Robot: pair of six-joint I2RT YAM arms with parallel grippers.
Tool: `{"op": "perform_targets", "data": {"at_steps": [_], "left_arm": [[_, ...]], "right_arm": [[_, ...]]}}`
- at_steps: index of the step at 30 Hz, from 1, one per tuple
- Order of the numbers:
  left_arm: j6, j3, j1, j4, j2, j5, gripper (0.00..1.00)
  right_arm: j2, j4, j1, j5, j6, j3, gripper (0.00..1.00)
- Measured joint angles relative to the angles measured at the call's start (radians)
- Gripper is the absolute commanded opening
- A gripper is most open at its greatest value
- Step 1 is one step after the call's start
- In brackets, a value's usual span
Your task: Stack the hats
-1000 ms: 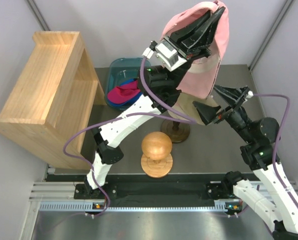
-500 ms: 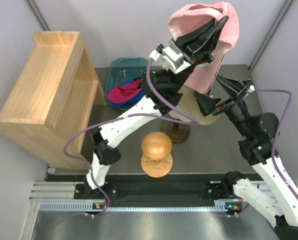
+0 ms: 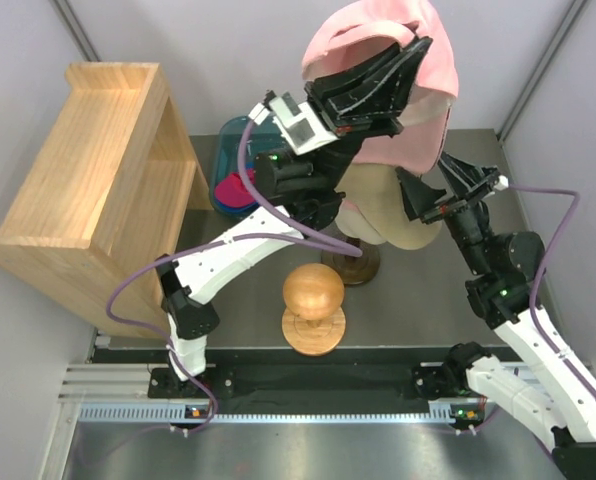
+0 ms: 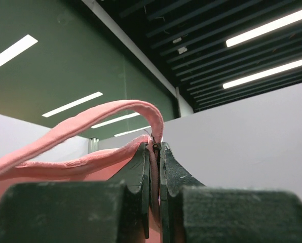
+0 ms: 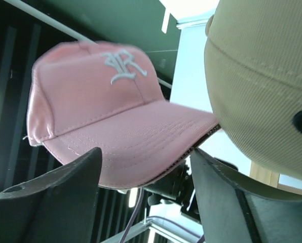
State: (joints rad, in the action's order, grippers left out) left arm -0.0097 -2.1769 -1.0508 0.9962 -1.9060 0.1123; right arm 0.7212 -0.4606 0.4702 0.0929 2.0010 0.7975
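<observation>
Now, pink cap (image 3: 440,75): held high in the air, over the tan cap (image 5: 262,86) and apart from it, brim toward the right wrist camera
Left pincer (image 3: 410,58): clamped on the pink cap's cloth edge; wrist view shows the rim folded thin between the closed fingers
Right pincer (image 3: 436,180): spread wide, nothing in it, just beside the tan cap and under the pink brim
Tan cap: sits on a rounded form on a stand (image 3: 353,262), mid surface; another pale cap shows beneath it
Magenta cap (image 3: 240,188): lies in the bin (image 3: 240,125) at the far left, not yet stacked; what else is in the bin I cannot tell
Handling: judged light and soft; crown sags from a one-point grip, brim stiffer and keeps its curve
Where to hold: rear rim hold works for carrying; a second hold at the brim would likely steady the crown so it opens over the tan one
Risk: crown may fold or land crooked, and thin cloth could slip from the fingers
Surface (image 3: 418,310): dark, flat, matte
Room: shelf (image 3: 88,170) at left, ball (image 3: 313,290) on its stand near the front, pale walls close on both sides; arms crowd the space round the tan cap
</observation>
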Motion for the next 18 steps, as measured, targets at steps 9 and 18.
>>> {"op": "perform_targets", "data": {"at_steps": [9,18], "left_arm": [[-0.098,0.101,-0.004,0.047,0.093,0.034,0.00],[-0.122,0.183,-0.004,0.042,0.146,0.056,0.00]], "right_arm": [[0.091,-0.171,0.004,-0.048,0.000,-0.031,0.46],[0.190,-0.344,0.005,-0.059,0.006,-0.031,0.10]]}}
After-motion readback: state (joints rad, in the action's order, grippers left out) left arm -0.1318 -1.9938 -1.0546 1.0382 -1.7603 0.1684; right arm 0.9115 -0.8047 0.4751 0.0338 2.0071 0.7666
